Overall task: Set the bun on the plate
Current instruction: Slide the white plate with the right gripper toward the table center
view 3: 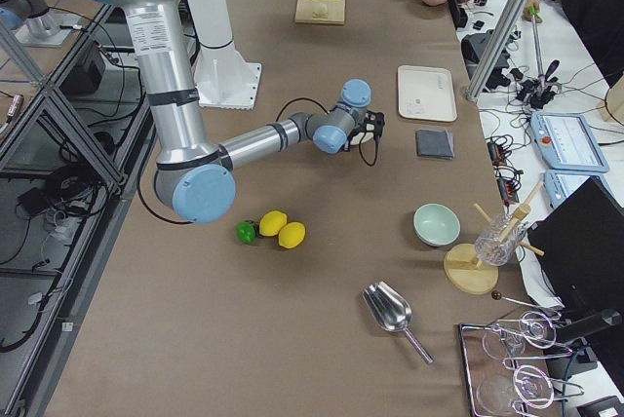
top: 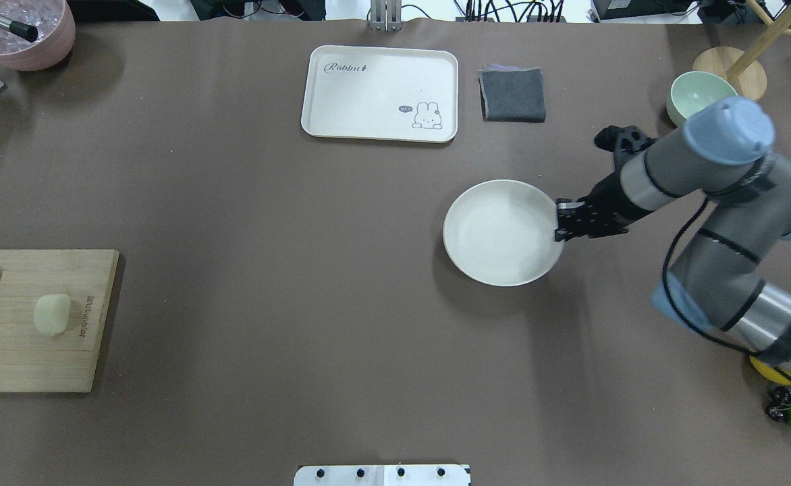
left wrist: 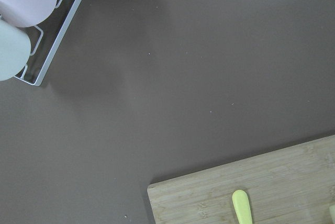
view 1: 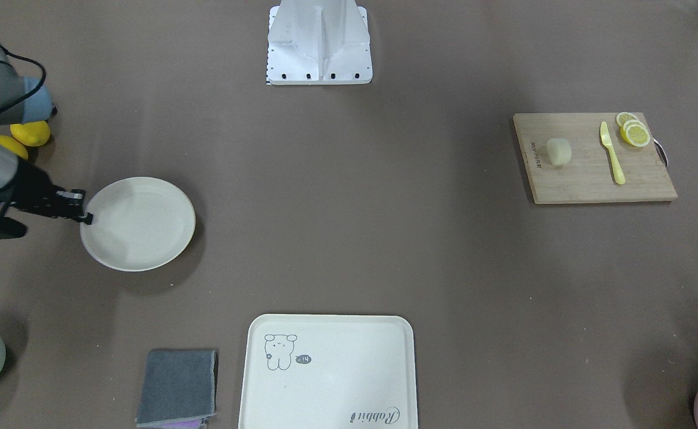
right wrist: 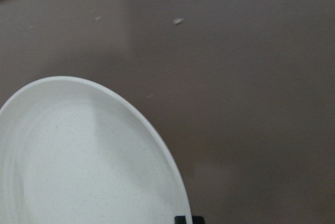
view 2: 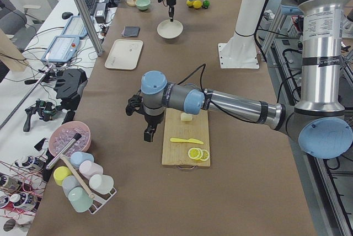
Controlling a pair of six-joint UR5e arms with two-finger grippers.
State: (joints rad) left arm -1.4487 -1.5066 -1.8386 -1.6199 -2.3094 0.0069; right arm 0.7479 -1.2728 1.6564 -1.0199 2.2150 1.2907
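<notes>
On the brown table (top: 301, 304), your right gripper (top: 559, 226) is resting at the plate (top: 497, 233) rim, nearly shut; the bun (top: 52, 314) is lying well apart from it, and a sideways move is risking shoving the plate.

Cream tray (top: 382, 88): the script word "Rabbit" is printed in one corner. A small dark speech bubble beside the animal drawing appears to read "hi~". Wooden cutting board (top: 24, 358): one line of lettering along a short edge, too small to read.
</notes>
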